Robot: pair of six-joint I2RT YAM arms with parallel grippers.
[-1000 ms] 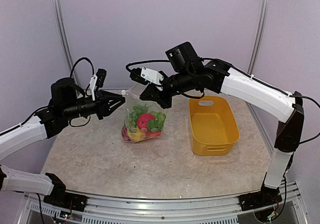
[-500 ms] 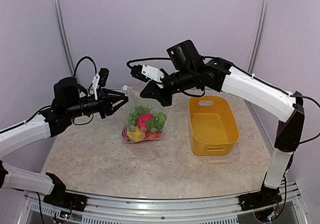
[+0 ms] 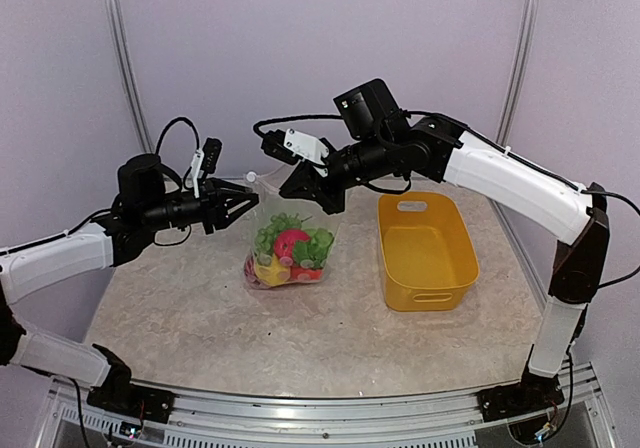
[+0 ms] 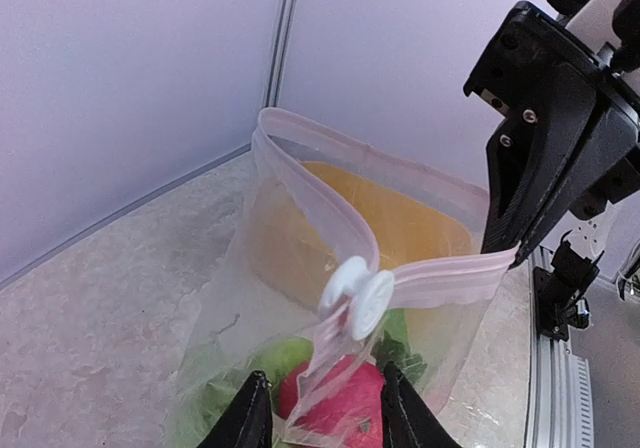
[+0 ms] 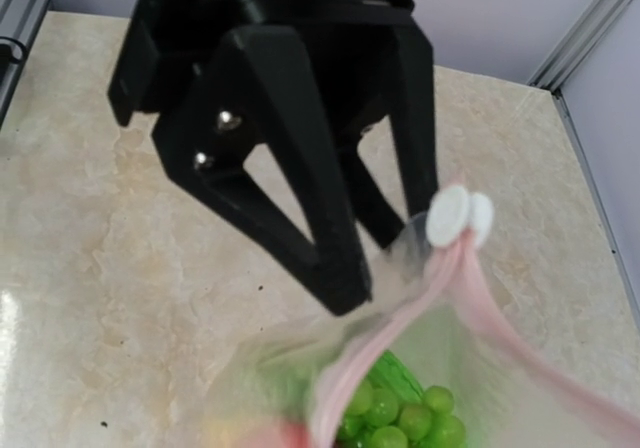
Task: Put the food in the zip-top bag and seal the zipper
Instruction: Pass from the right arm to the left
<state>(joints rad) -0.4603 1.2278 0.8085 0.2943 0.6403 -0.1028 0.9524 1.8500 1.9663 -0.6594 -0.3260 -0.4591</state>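
L gripper (image 4: pixel 322 388): jaws held open, slider (image 4: pixel 357 296) just ahead betw. them | R gripper (image 4: pixel 505 246): zipper (image 4: pixel 450 273) end judged clamped | bag (image 4: pixel 265 258) film limp, slick; slider to be pinched

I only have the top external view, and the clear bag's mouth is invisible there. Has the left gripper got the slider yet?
Observer: Not yet. The left wrist view shows the slider just ahead of the open left gripper, untouched.
Operator: What holds the mouth up?
Observer: The right gripper pinches the far end of the zipper, which runs taut to the slider.
Operator: How much is zipped?
Observer: Hardly any; the stretch from slider to right gripper still loops open.
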